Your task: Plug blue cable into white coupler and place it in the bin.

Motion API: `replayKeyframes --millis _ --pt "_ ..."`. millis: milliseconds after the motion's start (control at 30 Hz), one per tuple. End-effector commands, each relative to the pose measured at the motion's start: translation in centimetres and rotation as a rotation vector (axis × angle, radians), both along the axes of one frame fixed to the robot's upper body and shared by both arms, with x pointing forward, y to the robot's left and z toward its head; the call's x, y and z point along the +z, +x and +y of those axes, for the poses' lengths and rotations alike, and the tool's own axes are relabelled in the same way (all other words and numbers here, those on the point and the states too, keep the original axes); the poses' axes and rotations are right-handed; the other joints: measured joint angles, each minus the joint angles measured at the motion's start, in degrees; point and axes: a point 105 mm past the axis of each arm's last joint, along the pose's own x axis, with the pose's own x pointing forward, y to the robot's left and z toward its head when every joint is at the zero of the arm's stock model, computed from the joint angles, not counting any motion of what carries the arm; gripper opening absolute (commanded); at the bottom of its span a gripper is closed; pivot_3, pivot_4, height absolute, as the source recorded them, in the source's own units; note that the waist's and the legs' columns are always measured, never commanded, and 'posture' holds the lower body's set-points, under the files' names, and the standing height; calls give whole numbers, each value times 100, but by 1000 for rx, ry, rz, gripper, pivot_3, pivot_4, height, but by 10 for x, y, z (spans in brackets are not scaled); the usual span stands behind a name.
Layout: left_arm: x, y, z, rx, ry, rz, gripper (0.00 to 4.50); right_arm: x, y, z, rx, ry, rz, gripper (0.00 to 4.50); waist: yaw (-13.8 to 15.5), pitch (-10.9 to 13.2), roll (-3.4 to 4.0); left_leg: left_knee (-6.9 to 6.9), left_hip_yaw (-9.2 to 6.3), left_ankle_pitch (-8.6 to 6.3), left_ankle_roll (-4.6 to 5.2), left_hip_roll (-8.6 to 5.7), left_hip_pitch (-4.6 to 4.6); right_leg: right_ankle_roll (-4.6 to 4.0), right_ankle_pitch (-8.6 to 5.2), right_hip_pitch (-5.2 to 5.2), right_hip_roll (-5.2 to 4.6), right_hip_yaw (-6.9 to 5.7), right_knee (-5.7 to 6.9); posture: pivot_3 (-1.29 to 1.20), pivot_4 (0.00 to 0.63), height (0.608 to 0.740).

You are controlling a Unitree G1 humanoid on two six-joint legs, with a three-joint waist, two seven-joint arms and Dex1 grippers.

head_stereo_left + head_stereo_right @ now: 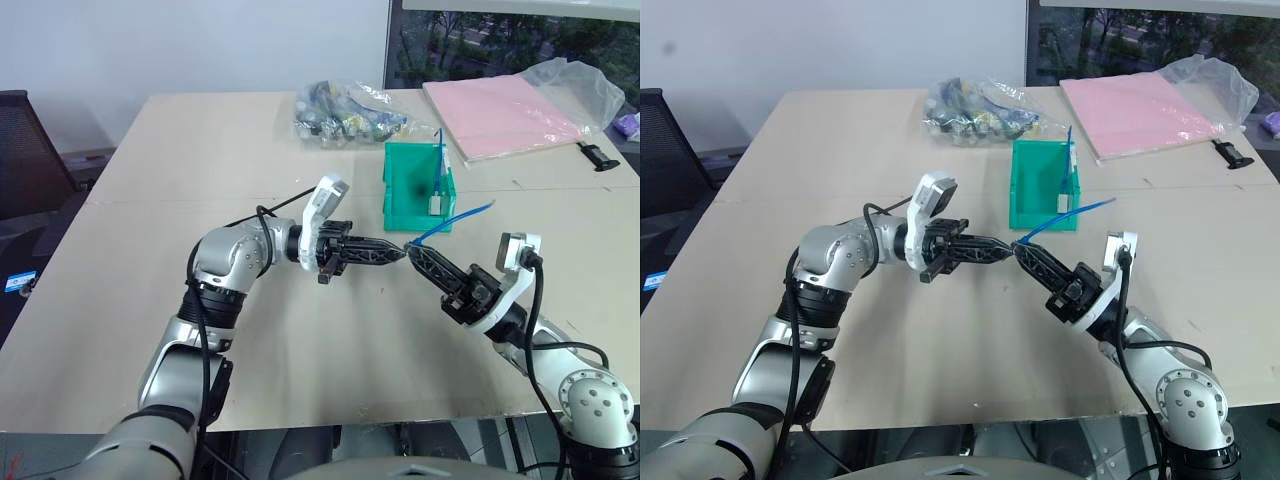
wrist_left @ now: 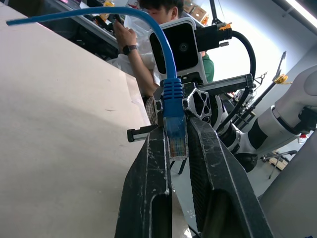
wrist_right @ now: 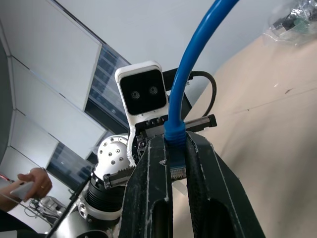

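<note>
Two claws meet tip to tip above the middle of the table (image 1: 150, 330). The left claw (image 1: 393, 251) reaches level toward the right, and the right claw (image 1: 416, 254) slants up toward the far left. Both wrist views show a pair of black fingers pressed together on the clear plug and blue boot of the blue cable (image 1: 452, 219). Whether each claw pinches the same plug end I cannot tell from the head views. From the pinch the cable arcs up and away to the far right, its long axis running past the bin (image 1: 410, 185), which stands on the table just beyond the claws. Inside the bin, against its right wall, sits a small white block, probably the white coupler (image 1: 437, 203), with another blue strand rising from it. By my reckoning the coupler lies far-right of both claws, nearer the right arm.
</note>
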Motion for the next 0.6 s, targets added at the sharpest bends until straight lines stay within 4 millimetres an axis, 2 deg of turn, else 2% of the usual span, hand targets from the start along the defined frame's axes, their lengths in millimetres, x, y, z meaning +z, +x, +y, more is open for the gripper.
replayKeyframes --millis 33,100,167,200,233,300,400,500,600 --pt "0 -5 -4 -31 5 2 0 15 -10 7 52 3 -95 31 0 0 0 0 0 0 0 0 0 0 0 0 0 0 0 0 150 740" --pt "3 -11 -2 -73 -5 7 0 13 -7 6 35 -16 -101 31 -1 0 0 0 0 0 1 0 0 0 0 0 1 0 0 0 150 740" --pt "8 -16 0 -99 -25 5 1082 14 -6 5 30 -11 -106 31 -7 0 0 0 0 -9 15 0 1 0 0 0 2 0 0 0 150 740" --pt "12 -18 0 -108 -35 1 1238 16 -4 3 23 -1 -109 31 -11 0 0 0 0 -9 15 0 1 0 0 0 3 0 0 0 150 740" --pt "15 -19 2 -107 -43 -9 1818 17 -3 1 14 3 -113 31 -11 0 0 0 0 -9 15 0 0 0 0 -1 1 1 0 0 150 740" --pt "19 -18 3 -71 -48 -43 2221 18 -1 -2 3 -1 -119 31 -11 0 0 0 0 -9 15 1 0 0 0 -1 0 0 0 0 150 740" --pt "33 -22 14 7 -61 -108 3562 18 7 -15 -54 -29 -140 31 -12 1 0 0 -1 -9 15 1 0 0 0 -1 -3 2 0 0 150 740" --pt "45 -29 27 158 -67 -202 3562 17 16 -29 -120 -84 -183 31 -30 2 2 -8 0 -9 15 2 3 0 0 -3 -8 13 -2 0 150 740" --pt "58 -18 44 527 -107 -352 3562 17 20 -35 -150 -154 -252 31 -4 2 3 -20 1 -9 15 3 6 0 0 -6 -20 16 -9 0 150 740"
